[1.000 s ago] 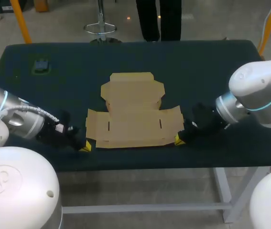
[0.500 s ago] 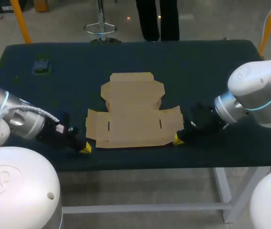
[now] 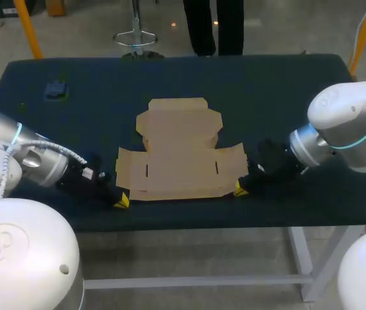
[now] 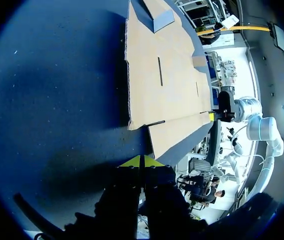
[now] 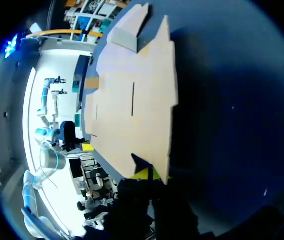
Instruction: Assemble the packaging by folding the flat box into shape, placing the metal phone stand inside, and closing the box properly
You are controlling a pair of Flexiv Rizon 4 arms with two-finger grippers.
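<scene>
In the middle of the dark blue table [image 3: 286, 90] lies the flat box [image 3: 179, 152], an unfolded brown cardboard blank spread open, its narrower flapped panel toward the far edge and its wider panel with two short slits toward the near edge. At the blank's near left corner sits the left gripper [image 3: 121, 201], low over the table just beside the card; in its own wrist view the left gripper [image 4: 142, 162] has its yellow tips pressed together with nothing between them, the blank [image 4: 162, 80] stretching ahead. At the near right corner sits the right gripper [image 3: 240, 189], its tips likewise together [image 5: 149, 174] right at the card's edge [image 5: 131, 95]; I cannot tell whether they touch it. Well apart, near the far left corner, lies a small dark object [image 3: 56, 88].
</scene>
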